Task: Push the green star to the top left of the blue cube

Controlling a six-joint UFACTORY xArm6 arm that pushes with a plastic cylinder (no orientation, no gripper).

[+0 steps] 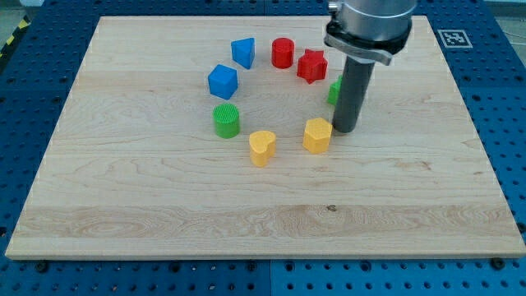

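Observation:
The green star [334, 90] shows only as a green sliver at the view's right of the ring of blocks, mostly hidden behind my rod. The blue cube [223, 81] sits at the ring's left, well left of the star. My tip [344, 130] rests on the board just below the green star and right beside the yellow hexagonal block [317, 135], at its right.
Other blocks form the ring: a blue triangular block [243, 52], a red cylinder [283, 53], a red star [311, 66], a green cylinder [227, 120] and a yellow heart [262, 148]. The wooden board [123, 189] lies on a blue perforated table.

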